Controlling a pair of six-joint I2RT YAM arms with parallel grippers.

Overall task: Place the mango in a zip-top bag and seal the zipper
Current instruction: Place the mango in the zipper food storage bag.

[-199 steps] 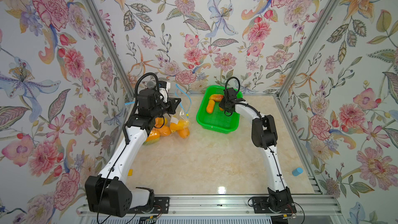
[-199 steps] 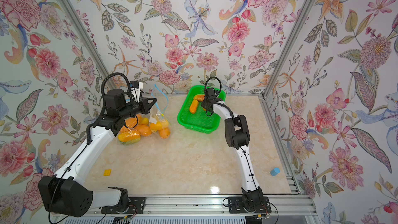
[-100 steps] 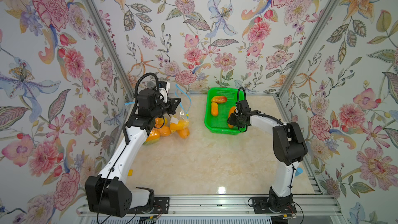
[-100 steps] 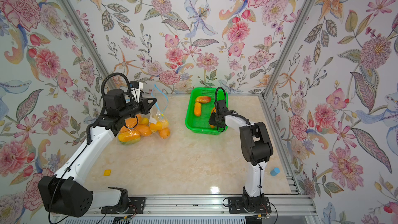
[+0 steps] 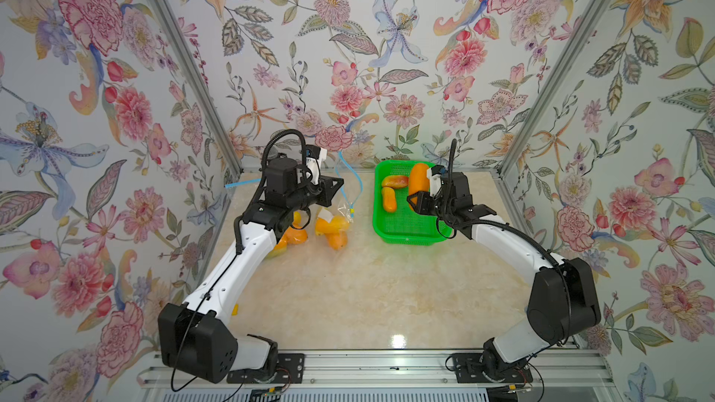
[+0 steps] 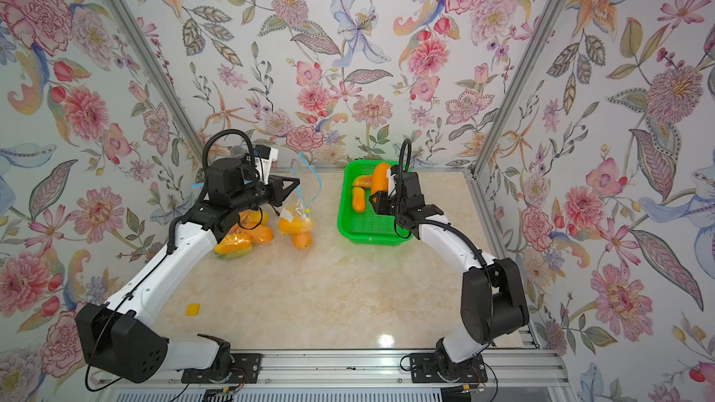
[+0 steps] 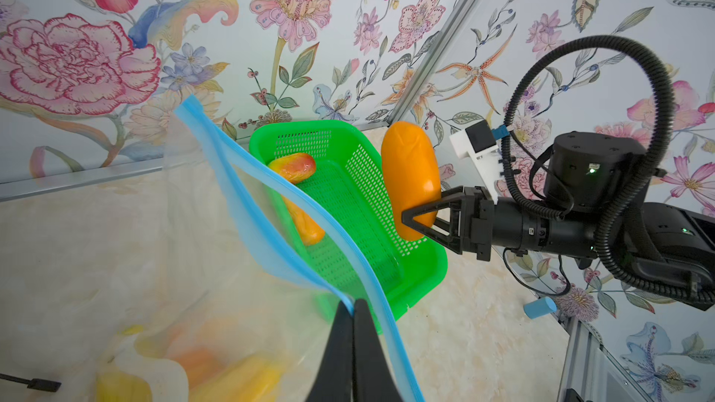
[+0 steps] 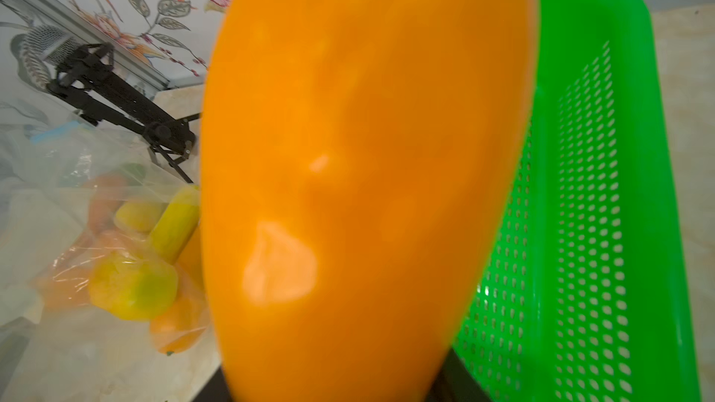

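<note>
My right gripper [image 5: 416,201] is shut on the lower end of a plain orange mango [image 5: 419,179], which stands upright above the green basket [image 5: 387,230]. That mango [image 8: 360,148] fills the right wrist view and hides the fingertips. My left gripper [image 7: 353,303] is shut on the blue zipper rim of the clear zip-top bag [image 7: 271,233], holding its mouth up and open. In both top views the bag [image 6: 305,203] hangs from the left gripper [image 6: 298,183], left of the basket [image 6: 348,226], with several mangoes in its bottom. The held mango [image 7: 410,175] is apart from the bag.
Two more mangoes [image 5: 389,199] lie in the basket. A second bag of mangoes [image 6: 240,241] sits under my left arm by the left wall. A small yellow piece [image 6: 192,309] lies on the table's front left. A blue cylinder [image 7: 539,307] is at the right edge.
My right gripper has lifted the orange mango out of the basket and drawn back toward the front. The basket has turned and shifted right. The left arm has moved slightly toward the basket.
</note>
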